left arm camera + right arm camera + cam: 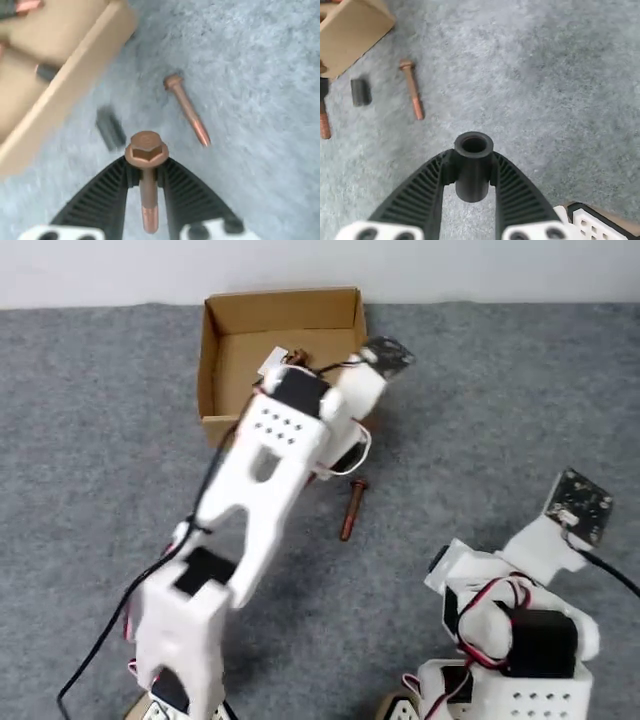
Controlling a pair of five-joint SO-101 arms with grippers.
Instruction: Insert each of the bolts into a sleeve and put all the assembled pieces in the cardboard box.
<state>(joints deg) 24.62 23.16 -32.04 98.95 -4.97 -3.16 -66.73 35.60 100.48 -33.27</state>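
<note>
Blurred sleeve [110, 129] near cardboard box [75, 75]

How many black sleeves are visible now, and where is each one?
2 for certain. The held sleeve is in the right hand; the loose sleeve lies on the carpet near the cardboard box. A blurred dark shape inside the box may be a third.

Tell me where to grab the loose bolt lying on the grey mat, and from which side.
The loose bolt lies flat on the mat, head toward the cardboard box. Take its shank at mid-length, coming straight down from above and closing across it. The sides are free, and the wider head should stop it slipping.
</note>
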